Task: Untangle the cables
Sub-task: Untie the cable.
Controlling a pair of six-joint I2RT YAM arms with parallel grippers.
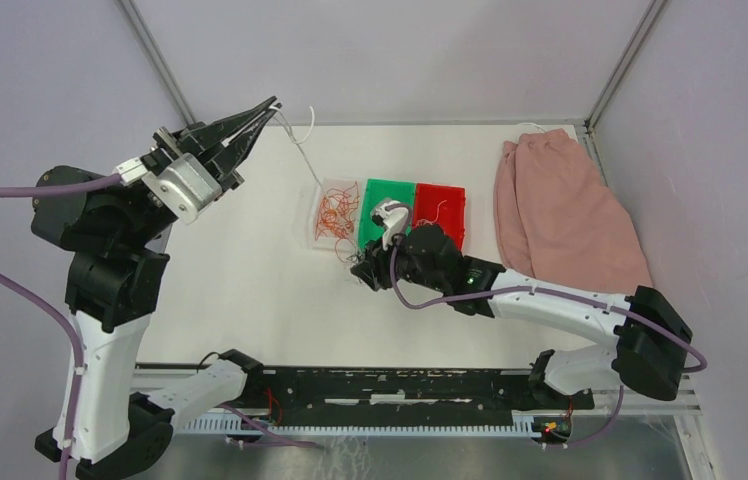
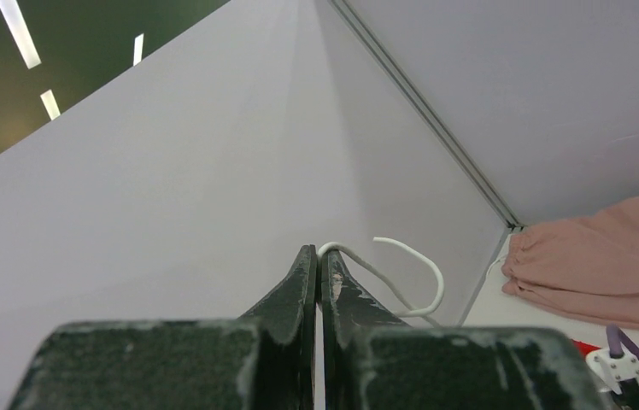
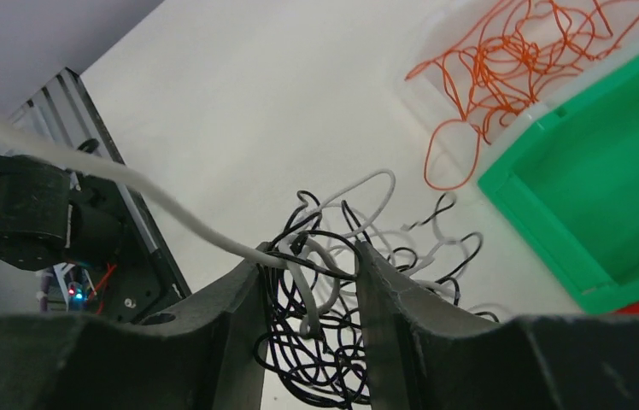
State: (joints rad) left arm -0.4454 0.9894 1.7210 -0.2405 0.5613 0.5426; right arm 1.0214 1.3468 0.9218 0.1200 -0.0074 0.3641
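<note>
Pulling one thin white wire (image 3: 128, 177) free.
Our left gripper (image 1: 272, 103) pinches it high; right gripper (image 3: 307, 256) sits half-open astride the black-and-white curly wire clump (image 3: 325, 342), likely anchoring it.

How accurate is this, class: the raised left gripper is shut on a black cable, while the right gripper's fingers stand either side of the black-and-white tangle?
One detail is wrong: the cable in the left gripper is white, not black, as the left wrist view shows. The right gripper does straddle the black-and-white tangle.
</note>
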